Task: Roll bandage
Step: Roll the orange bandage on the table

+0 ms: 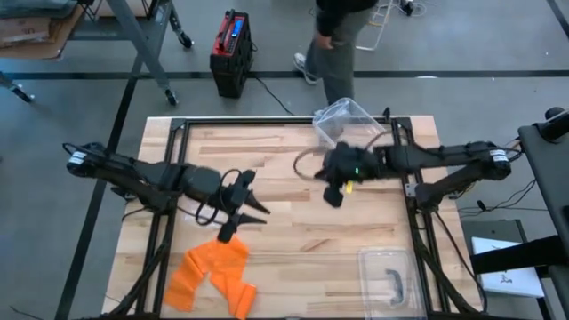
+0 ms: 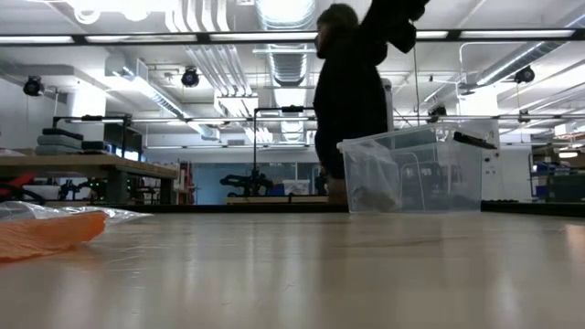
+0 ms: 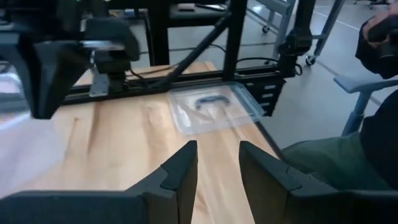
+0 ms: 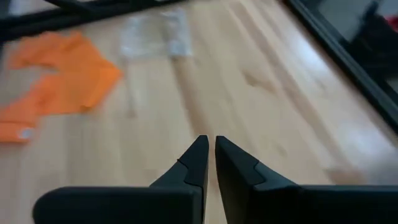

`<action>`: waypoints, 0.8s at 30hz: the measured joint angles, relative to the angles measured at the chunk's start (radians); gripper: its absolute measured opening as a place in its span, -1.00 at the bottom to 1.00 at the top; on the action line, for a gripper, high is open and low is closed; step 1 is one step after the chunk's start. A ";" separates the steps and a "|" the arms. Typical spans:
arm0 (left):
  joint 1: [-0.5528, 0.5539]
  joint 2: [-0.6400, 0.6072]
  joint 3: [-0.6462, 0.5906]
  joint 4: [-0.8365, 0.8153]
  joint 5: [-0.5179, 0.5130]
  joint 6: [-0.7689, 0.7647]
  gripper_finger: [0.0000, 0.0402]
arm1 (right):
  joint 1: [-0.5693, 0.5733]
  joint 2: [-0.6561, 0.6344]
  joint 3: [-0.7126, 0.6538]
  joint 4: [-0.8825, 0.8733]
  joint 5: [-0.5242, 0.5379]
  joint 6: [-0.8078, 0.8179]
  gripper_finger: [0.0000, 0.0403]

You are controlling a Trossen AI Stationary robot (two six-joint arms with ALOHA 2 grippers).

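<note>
High view. Bandage point(image 1: 213, 276): orange strip, unrolled, lying crumpled in loose folds on the wooden worktop point(image 1: 284, 213) at its near left corner. Left pincer point(image 1: 242, 209): just beyond the bandage's upper edge, above it rather than on it; fingers apart with a narrow gap, nothing between them. Right pincer point(image 1: 336, 194): mid-worktop towards the right, well apart from the bandage; how its fingers stand cannot be told from this view. Clear bin point(image 1: 345, 121): at the far edge of the worktop. Clear lid point(image 1: 388, 277) with a dark handle: flat at the near right corner. Person point(image 1: 338, 44): standing on the floor beyond the far edge.

Low view. Bandage point(image 2: 50, 230): orange mass lying low at the left edge of the worktop, with a thin clear film behind it. Clear bin point(image 2: 416, 174): upright on the far side, right of centre, the person dark behind it.

Left wrist view. Left pincer point(image 3: 217, 165): two dark fingers parted, empty, over bare wood; clear lid point(image 3: 214, 107) ahead of them. Bandage outside this view.

Right wrist view. Right pincer point(image 4: 210, 155): tips nearly touching, holding nothing, over bare wood. Bandage point(image 4: 59, 81): orange, creased, spread flat, well apart from the tips.
</note>
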 joint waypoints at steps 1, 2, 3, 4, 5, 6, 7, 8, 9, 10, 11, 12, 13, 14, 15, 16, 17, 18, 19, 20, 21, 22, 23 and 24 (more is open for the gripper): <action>-0.027 0.000 0.000 -0.001 -0.025 -0.017 -0.45 | 0.034 0.003 -0.006 0.026 0.015 0.014 -0.88; -0.055 0.000 0.000 -0.006 -0.043 -0.035 -0.46 | 0.070 0.008 -0.014 0.052 0.032 0.022 -0.88; -0.082 0.000 0.000 -0.011 -0.061 -0.056 -0.46 | 0.107 0.015 -0.022 0.082 0.053 0.029 -0.88; -0.111 0.000 0.000 -0.010 -0.079 -0.078 -0.46 | 0.141 0.024 -0.031 0.123 0.073 0.031 -0.88; -0.138 0.001 0.000 -0.010 -0.097 -0.103 -0.47 | 0.176 0.035 -0.039 0.169 0.090 0.030 -0.88; -0.168 0.002 0.000 -0.015 -0.122 -0.128 -0.47 | 0.210 0.047 -0.046 0.211 0.101 0.024 -0.88; -0.197 0.003 0.000 -0.023 -0.147 -0.152 -0.47 | 0.243 0.061 -0.054 0.249 0.111 0.019 -0.88; -0.225 0.007 -0.002 -0.027 -0.173 -0.177 -0.47 | 0.273 0.078 -0.060 0.291 0.113 0.011 -0.88; -0.251 0.012 -0.003 -0.026 -0.201 -0.201 -0.46 | 0.301 0.098 -0.064 0.334 0.112 0.005 -0.88; -0.278 0.018 -0.006 -0.026 -0.224 -0.223 -0.46 | 0.328 0.118 -0.065 0.375 0.112 -0.004 -0.87; -0.304 0.024 -0.007 -0.030 -0.246 -0.248 -0.47 | 0.352 0.136 -0.067 0.399 0.112 -0.010 -0.87; -0.328 0.032 -0.007 -0.028 -0.264 -0.271 -0.47 | 0.373 0.157 -0.069 0.421 0.113 -0.012 -0.86; -0.350 0.041 -0.007 -0.024 -0.275 -0.295 -0.47 | 0.391 0.180 -0.069 0.458 0.113 -0.010 -0.85; -0.371 0.051 -0.007 -0.024 -0.290 -0.322 -0.48 | 0.407 0.200 -0.066 0.481 0.112 -0.005 -0.85; -0.388 0.063 -0.007 -0.025 -0.299 -0.349 -0.48 | 0.423 0.220 -0.064 0.493 0.112 0.003 -0.84; -0.403 0.077 -0.007 -0.024 -0.309 -0.377 -0.48 | 0.434 0.241 -0.060 0.504 0.113 0.012 -0.83; -0.418 0.092 -0.007 -0.025 -0.318 -0.405 -0.47 | 0.442 0.265 -0.050 0.525 0.113 0.019 -0.82; -0.432 0.106 -0.007 -0.027 -0.324 -0.435 -0.47 | 0.451 0.286 -0.041 0.541 0.112 0.025 -0.81; -0.443 0.121 -0.007 -0.026 -0.328 -0.463 -0.47 | 0.457 0.306 -0.038 0.543 0.112 0.031 -0.81; -0.451 0.138 -0.007 -0.026 -0.328 -0.491 -0.47 | 0.459 0.329 -0.031 0.546 0.113 0.032 -0.80; -0.459 0.154 -0.007 -0.025 -0.329 -0.521 -0.47 | 0.463 0.355 -0.020 0.567 0.112 0.032 -0.79; -0.467 0.170 -0.007 -0.029 -0.329 -0.551 -0.48 | 0.466 0.378 -0.011 0.577 0.110 0.034 -0.78; -0.471 0.185 -0.007 -0.035 -0.329 -0.580 -0.48 | 0.467 0.401 -0.004 0.570 0.108 0.045 -0.77; -0.472 0.197 -0.007 -0.035 -0.329 -0.604 -0.49 | 0.468 0.426 0.005 0.568 0.108 0.068 -0.77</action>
